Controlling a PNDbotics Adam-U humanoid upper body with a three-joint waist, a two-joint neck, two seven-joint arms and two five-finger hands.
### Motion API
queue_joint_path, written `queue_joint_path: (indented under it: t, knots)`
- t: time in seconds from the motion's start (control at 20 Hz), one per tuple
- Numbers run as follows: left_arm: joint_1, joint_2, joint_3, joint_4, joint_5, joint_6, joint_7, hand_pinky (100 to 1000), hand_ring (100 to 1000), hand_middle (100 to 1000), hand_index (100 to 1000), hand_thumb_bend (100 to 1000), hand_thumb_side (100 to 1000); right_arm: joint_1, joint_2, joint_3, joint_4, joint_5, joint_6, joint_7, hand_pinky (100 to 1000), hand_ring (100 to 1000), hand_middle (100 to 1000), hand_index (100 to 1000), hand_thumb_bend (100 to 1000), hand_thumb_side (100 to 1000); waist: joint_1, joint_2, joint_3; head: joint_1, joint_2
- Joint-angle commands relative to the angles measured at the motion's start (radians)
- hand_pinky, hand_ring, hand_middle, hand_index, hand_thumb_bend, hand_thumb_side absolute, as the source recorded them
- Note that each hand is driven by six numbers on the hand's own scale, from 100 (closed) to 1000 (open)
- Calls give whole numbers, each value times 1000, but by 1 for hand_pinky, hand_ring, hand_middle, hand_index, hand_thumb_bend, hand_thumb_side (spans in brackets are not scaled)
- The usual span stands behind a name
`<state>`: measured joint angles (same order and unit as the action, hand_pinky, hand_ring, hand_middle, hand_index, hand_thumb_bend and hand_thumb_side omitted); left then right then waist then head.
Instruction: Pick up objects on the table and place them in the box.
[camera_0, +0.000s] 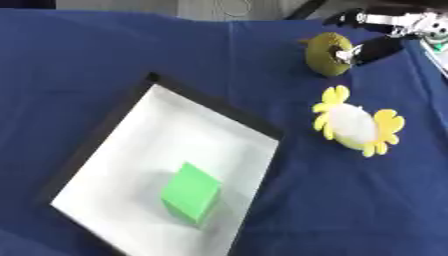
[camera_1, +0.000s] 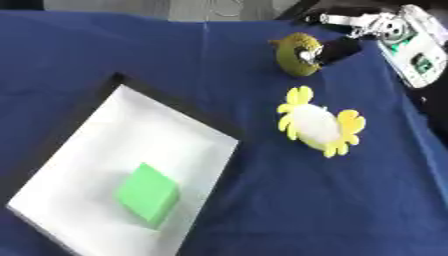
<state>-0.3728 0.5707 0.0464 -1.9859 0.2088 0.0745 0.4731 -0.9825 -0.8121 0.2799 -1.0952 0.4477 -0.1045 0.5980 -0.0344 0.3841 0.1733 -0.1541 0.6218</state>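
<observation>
The box (camera_0: 101, 131) lies on the surface (camera_0: 332, 200), which is draped in dark blue cloth; it is a shallow tray with a black rim and a white floor, set askew so that one corner points away from the robot; a bright green cube (camera_0: 191, 194) sits inside it, on the white floor toward the near side, touching none of the walls.

Right of the box, out on the cloth and apart from its rim, lies a soft toy shaped like a flower (camera_0: 357, 127), with a white middle and yellow petals round it; it rests flat on the cloth with nothing touching it.

Beyond the flower toy, farther from the box, is an olive-green rounded object (camera_1: 295, 55), possibly a kiwi-like toy; the right hand (camera_0: 363, 50) comes in from the upper right corner and reaches it on its right side; the dark fingers (camera_1: 337, 50) are spread open, one clear of the object and the other with its pale tip over the object's face, but whether it is touching cannot be told; the object appears to be still down at the cloth.

The white part with green markings (camera_1: 418, 50) at the right edge is the right hand's own body; the left hand shows in neither view.
</observation>
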Motion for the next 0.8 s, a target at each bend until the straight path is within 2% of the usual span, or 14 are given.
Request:
queue_joint_path:
  t: [0.05,0.35,0.55,0.6,0.75,0.8]
  knots:
    - [-9,24,11,-14,4,-3,4,895,829,785,890,289,739,-8,-22,-15,9,26,-2,12,982,1000,1000,990,100,572,-12,-4,1,-8,-8]
    - [-9,26,13,-14,9,-8,10,894,824,781,886,285,739,-3,-28,-14,21,84,-17,55,976,1000,997,987,100,646,-16,2,1,-16,-5]
    - [-12,25,13,-14,10,-6,12,894,822,776,884,282,740,-4,-25,-20,28,128,-22,58,971,1000,985,984,100,599,-19,8,7,-24,-11]
    - [-13,25,12,-14,10,-6,12,894,821,775,883,281,741,-4,-25,-22,30,138,-21,54,970,1000,985,986,100,563,-21,9,9,-24,-14]
    - [-16,25,13,-14,11,-8,14,893,820,772,880,279,741,-1,-23,-31,35,173,-16,26,968,1000,981,987,193,466,-25,16,17,-30,-24]
    - [-17,25,13,-14,11,-8,16,893,819,771,880,274,744,0,-23,-34,34,186,-14,12,967,1000,978,990,249,418,-27,19,20,-33,-28]
